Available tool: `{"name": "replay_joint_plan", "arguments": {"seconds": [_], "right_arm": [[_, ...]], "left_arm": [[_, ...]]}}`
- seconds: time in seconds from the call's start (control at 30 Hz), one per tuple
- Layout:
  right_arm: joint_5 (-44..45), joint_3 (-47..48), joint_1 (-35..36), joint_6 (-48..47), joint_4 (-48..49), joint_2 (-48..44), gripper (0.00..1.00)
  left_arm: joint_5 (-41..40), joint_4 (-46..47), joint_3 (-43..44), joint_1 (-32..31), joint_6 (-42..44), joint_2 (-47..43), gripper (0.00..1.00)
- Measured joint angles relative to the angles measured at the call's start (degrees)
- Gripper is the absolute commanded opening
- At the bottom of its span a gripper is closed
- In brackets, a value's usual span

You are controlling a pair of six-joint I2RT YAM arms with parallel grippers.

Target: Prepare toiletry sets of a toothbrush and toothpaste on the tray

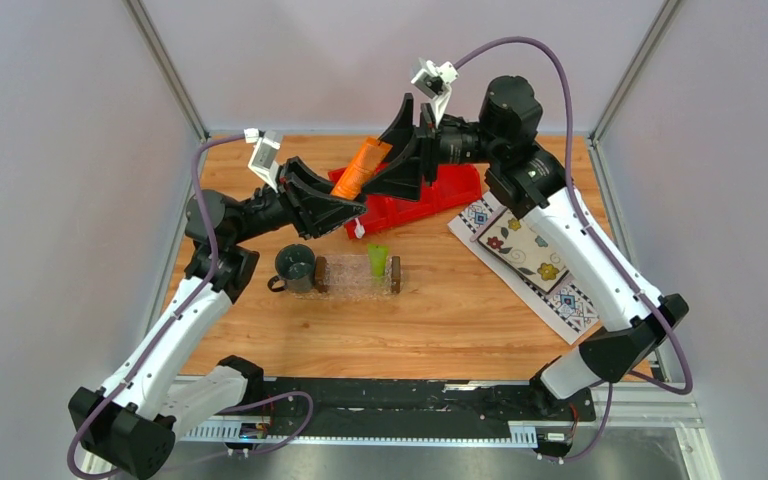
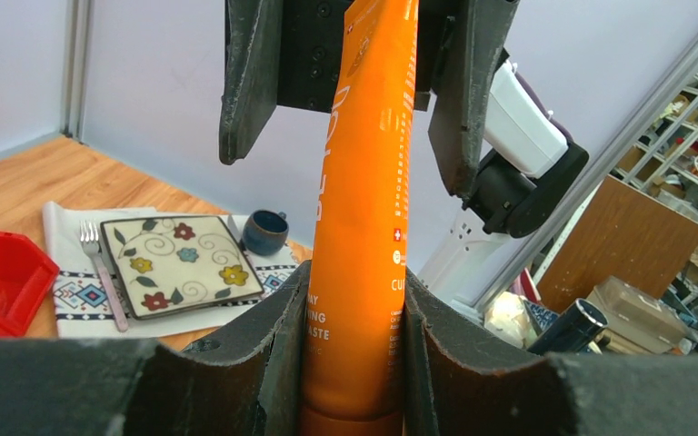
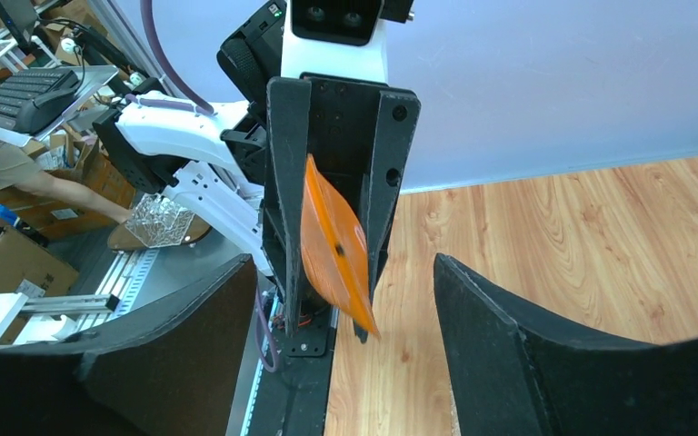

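The orange toothpaste tube hangs in the air above the red bin. My left gripper is shut on its cap end, and the left wrist view shows the tube pinched between my pads. My right gripper is open, its jaws wide on either side of the tube's flat crimped end without touching it. The lime green tube lies in the clear tray with dark handles. The toothbrush is not clearly in view.
A dark grey-green mug stands just left of the tray. The red bin sits at the back under both grippers. A patterned cloth at right carries a flowered plate, a fork and a blue cup.
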Motion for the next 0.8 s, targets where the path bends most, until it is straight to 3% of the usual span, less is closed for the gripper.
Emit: {"name": "replay_joint_plan", "arguments": {"seconds": [0.17, 0.4, 0.63, 0.77, 0.8], "right_arm": [[1.05, 1.4, 1.95, -0.79, -0.63, 1.73, 0.65], [1.88, 2.84, 4.48, -3.32, -3.19, 3.67, 0.35], [2.78, 3.61, 5.14, -5.84, -5.66, 4.04, 0.13], [3.19, 3.65, 5.22, -7.69, -7.39, 3.85, 0.03], [3.58, 3.65, 5.27, -8.41, -8.09, 3.82, 0.02]], "left_arm": [[-0.17, -1.64, 0.0, 0.0, 1.01, 0.13, 0.0], [-0.52, -2.01, 0.0, 0.0, 1.49, 0.33, 0.0], [-0.35, -2.47, 0.0, -0.04, 2.82, 0.24, 0.0], [0.11, -5.07, 0.07, -0.09, 5.55, -0.17, 0.13], [0.2, -6.21, 0.13, -0.11, 6.73, -0.35, 0.2]]}}
